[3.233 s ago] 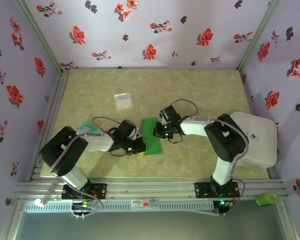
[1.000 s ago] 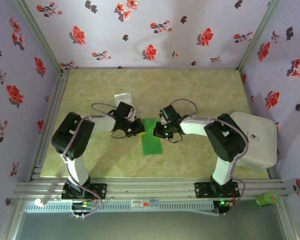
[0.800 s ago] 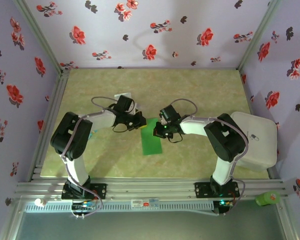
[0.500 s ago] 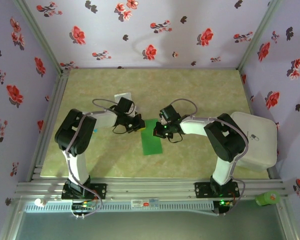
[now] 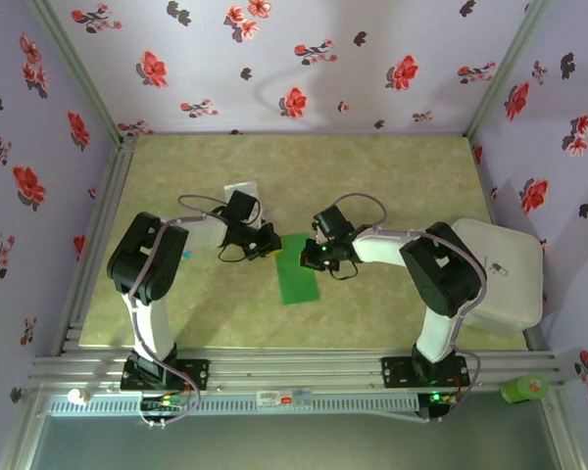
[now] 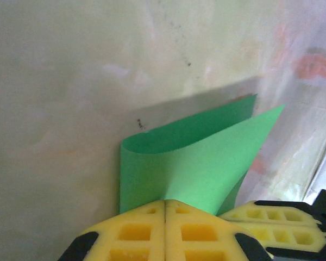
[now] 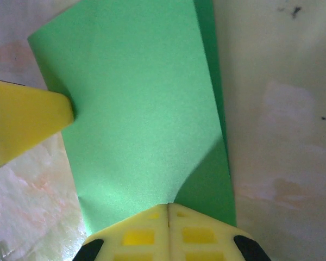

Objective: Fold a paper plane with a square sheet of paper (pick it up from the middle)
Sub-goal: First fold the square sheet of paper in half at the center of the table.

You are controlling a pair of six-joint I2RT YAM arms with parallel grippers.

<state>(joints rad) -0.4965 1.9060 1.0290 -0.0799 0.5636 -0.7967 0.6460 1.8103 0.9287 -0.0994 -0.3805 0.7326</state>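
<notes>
1. Pinning the folded green sheet (image 7: 141,109) at mid-worktop (image 5: 392,186) with my right pincer (image 7: 168,212), fingers together, so the layers can't slip.
2. My left pincer (image 6: 164,209), also together, meets the rounded fold, probably to crease it.

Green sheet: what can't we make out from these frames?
- Left wrist: shut left gripper covers the nearest edge of the square sheet of paper; pinched or just pressed, unclear.
- Right wrist: same under the shut right gripper; frame bottom cuts it off.
- Top external: both grippers cover the sheet's far corners; crease too small to judge.
</notes>
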